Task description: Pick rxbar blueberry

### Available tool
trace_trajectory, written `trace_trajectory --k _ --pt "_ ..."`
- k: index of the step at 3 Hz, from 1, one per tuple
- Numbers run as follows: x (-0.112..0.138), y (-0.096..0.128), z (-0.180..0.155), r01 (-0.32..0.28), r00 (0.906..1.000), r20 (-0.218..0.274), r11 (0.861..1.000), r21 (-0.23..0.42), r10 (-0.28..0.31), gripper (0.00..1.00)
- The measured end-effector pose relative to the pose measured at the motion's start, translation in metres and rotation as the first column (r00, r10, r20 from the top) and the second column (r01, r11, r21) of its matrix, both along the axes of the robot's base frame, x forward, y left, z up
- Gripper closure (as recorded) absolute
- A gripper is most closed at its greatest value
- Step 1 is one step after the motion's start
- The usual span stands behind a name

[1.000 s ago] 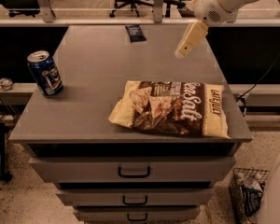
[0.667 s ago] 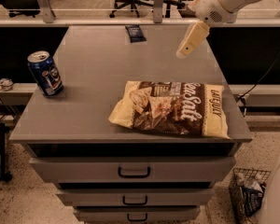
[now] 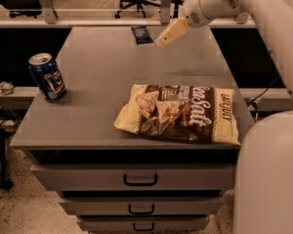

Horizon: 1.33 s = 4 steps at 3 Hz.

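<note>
Rxbar blueberry, small flat dark-navy wrapper w/ faint print, lies at far edge of cabinet top, well apart from soda can & chip bag; gripper hovers just right of it, grip state can't be told; it has shifted left toward bar vs. 1 s ago.

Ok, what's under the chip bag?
Only the grey cabinet top shows around the chip bag; anything beneath is covered. The end effector hovers near the rxbar blueberry at the far edge.

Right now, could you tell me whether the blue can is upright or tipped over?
Upright: the blue can stands on its base, lid up. The gripper hovers beside the rxbar blueberry.
</note>
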<state>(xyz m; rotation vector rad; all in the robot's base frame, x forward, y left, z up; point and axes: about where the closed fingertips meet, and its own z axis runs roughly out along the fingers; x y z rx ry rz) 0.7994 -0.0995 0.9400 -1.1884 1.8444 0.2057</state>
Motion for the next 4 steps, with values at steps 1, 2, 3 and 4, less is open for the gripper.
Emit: trace_trajectory --k 1,2,3,4 --pt "0.058 0.029 -0.014 0.128 0.9918 -0.025 0.984 0.125 -0.126 0.0" --pt "0.097 0.053 -0.032 0.245 0.9684 -0.088 0.956 0.162 -0.234 0.0" --pt "0.123 0.067 -0.062 0.375 0.9201 -0.176 0.917 0.134 -0.35 0.0" --pt "0.132 0.074 -0.087 0.429 0.8885 -0.231 0.896 0.112 -0.396 0.0"
